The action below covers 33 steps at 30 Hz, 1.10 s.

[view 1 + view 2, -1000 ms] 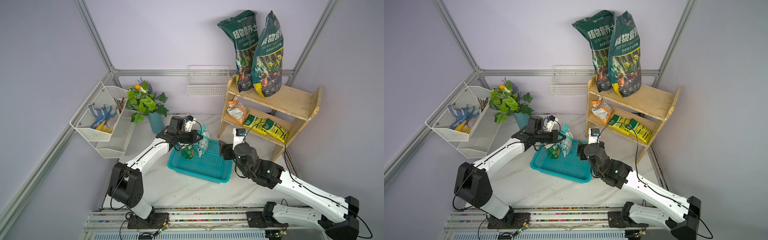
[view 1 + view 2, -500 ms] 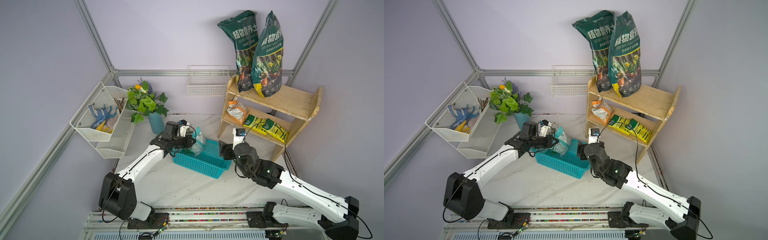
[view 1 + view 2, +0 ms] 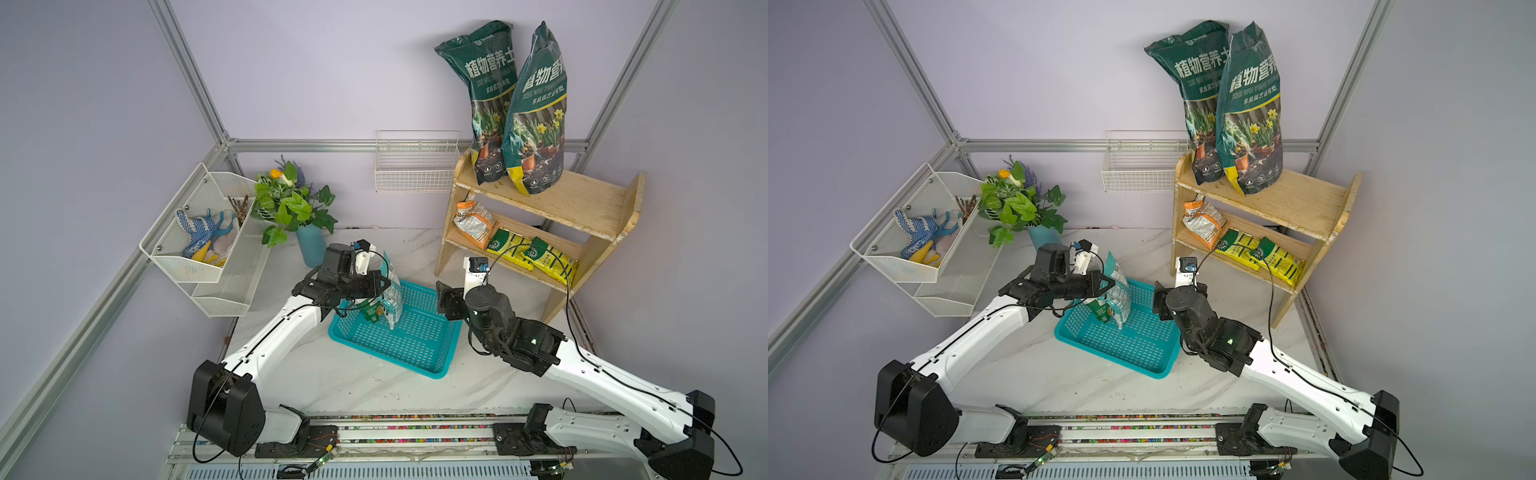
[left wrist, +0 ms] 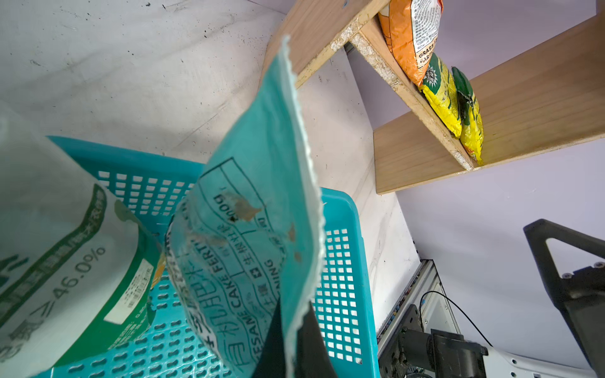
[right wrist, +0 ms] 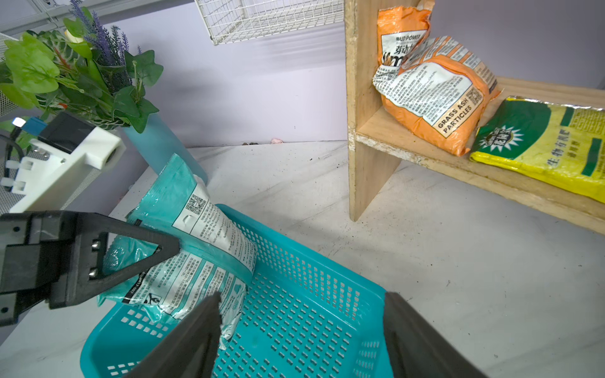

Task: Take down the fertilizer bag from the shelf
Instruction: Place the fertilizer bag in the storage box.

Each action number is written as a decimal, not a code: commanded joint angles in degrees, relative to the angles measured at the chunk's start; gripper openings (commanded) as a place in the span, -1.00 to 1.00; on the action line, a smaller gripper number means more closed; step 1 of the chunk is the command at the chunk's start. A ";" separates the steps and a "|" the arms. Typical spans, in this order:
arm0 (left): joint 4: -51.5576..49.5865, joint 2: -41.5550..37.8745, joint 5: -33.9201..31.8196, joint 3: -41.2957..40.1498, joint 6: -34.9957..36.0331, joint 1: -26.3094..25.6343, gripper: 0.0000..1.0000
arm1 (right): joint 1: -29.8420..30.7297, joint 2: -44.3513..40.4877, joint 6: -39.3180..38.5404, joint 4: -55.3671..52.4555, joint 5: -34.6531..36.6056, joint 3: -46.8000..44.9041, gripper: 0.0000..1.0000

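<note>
Top views: my left gripper [image 3: 384, 286] clamps the teal fertilizer bag [image 3: 392, 305] over the basket [image 3: 432, 372], left of the shelf [image 3: 582, 203]. Left wrist: bag hangs tilted; I should lower it before releasing. Right wrist: my right gripper [image 5: 301, 330] gapes empty.

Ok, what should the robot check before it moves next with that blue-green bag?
1. Left tool shut on the teal printed plastic fertilizer bag: ok.
2. Bag off the pale wooden two-tier shelf: ok.
3. Bag above the teal perforated plastic basket: ok.
4. Bag's bottom resting on the basket floor: cannot tell.
5. Right tool open and empty: ok.
</note>
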 commanded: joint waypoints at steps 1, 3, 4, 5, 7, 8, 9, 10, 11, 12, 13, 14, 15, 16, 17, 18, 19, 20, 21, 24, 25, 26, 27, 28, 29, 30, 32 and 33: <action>5.75 0.00 3.18 -1.54 2.31 0.04 -1.00 | -0.34 0.09 0.69 -1.16 -0.33 -0.64 0.63; 6.76 0.93 4.85 -0.90 2.84 0.04 -1.00 | -0.36 0.05 0.68 -1.16 -0.37 -0.64 0.63; 7.09 2.52 5.86 -0.38 3.26 0.00 -1.00 | -0.36 0.06 0.70 -1.18 -0.37 -0.64 0.63; 7.37 4.00 6.60 0.22 3.95 0.04 -1.00 | -0.35 0.05 0.67 -1.16 -0.37 -0.64 0.63; 7.36 6.03 7.71 1.37 4.90 0.02 -1.00 | -0.35 -0.03 0.64 -1.16 -0.36 -0.64 0.63; 7.34 7.01 8.31 1.88 5.62 0.03 -1.00 | -0.38 -0.03 0.61 -1.20 -0.40 -0.64 0.63; 7.17 7.74 8.38 2.26 6.10 0.04 -1.00 | -0.39 -0.16 0.61 -1.22 -0.41 -0.64 0.63; 7.08 8.30 7.81 2.38 6.45 0.13 -1.00 | -0.36 -0.21 0.61 -1.24 -0.31 -0.64 0.63; 7.27 8.55 6.91 2.16 6.88 0.28 -1.00 | -0.35 -0.21 0.61 -1.22 -0.32 -0.64 0.63; 7.36 8.74 6.41 1.99 7.42 0.51 -1.00 | -0.41 -0.21 0.52 -1.24 -0.24 -0.64 0.63; 7.23 9.06 5.99 1.94 8.14 0.88 -1.00 | -0.45 -0.21 0.51 -1.24 -0.33 -0.64 0.63; 6.89 9.38 5.50 1.94 8.71 1.52 -1.00 | -0.44 -0.12 0.43 -1.20 -0.43 -0.64 0.63; 6.62 9.59 4.84 1.96 8.74 2.19 -1.00 | -0.50 -0.12 0.47 -1.23 -0.49 -0.64 0.63; 6.72 9.94 4.62 1.82 8.50 3.15 -1.00 | -0.48 -0.03 0.49 -1.24 -0.61 -0.60 0.63; 7.45 10.34 5.36 1.54 7.99 4.25 -1.00 | -0.44 0.03 0.58 -1.22 -0.62 -0.63 0.63; 8.10 10.76 6.15 1.44 7.49 5.17 -1.00 | -0.48 0.05 0.61 -1.22 -0.64 -0.64 0.63; 8.41 11.37 6.47 1.58 7.01 6.09 -1.00 | -0.46 0.14 0.61 -1.24 -0.69 -0.56 0.63; 8.19 11.92 6.36 1.95 6.77 6.81 -1.00 | -0.48 0.14 0.60 -1.24 -0.79 -0.55 0.63; 7.71 12.37 5.81 2.31 6.72 7.25 -1.00 | -0.44 0.23 0.61 -1.24 -0.78 -0.51 0.63; 6.71 13.20 5.01 2.81 6.93 7.78 -0.93 | -0.44 0.23 0.47 -1.21 -0.78 -0.55 0.63; 6.20 13.32 4.45 2.95 7.02 7.78 -0.90 | -0.47 0.23 0.50 -1.20 -0.80 -0.55 0.63; 5.77 13.31 3.94 2.99 7.40 7.78 -0.87 | -0.52 0.23 0.43 -1.23 -0.79 -0.55 0.63; 5.24 13.31 3.15 2.99 7.99 7.73 -0.84 | -0.52 0.27 0.55 -1.24 -0.83 -0.55 0.63; 4.34 13.22 1.82 2.99 8.76 7.69 -0.81 | -0.57 0.36 0.59 -1.24 -0.77 -0.55 0.63; 3.56 13.13 0.49 2.86 9.74 7.56 -0.81 | -0.53 0.40 0.58 -1.22 -0.90 -0.55 0.63; 2.79 13.00 -1.00 2.67 10.58 7.36 -0.80 | -0.52 0.49 0.59 -1.20 -0.99 -0.55 0.63; 1.21 12.63 -5.65 2.13 12.25 6.99 -0.79 | -0.54 0.58 0.60 -1.24 -1.01 -0.55 0.64; 0.50 12.45 -7.91 1.99 12.55 6.99 -0.79 | -0.53 0.67 0.61 -1.22 -1.07 -0.49 0.63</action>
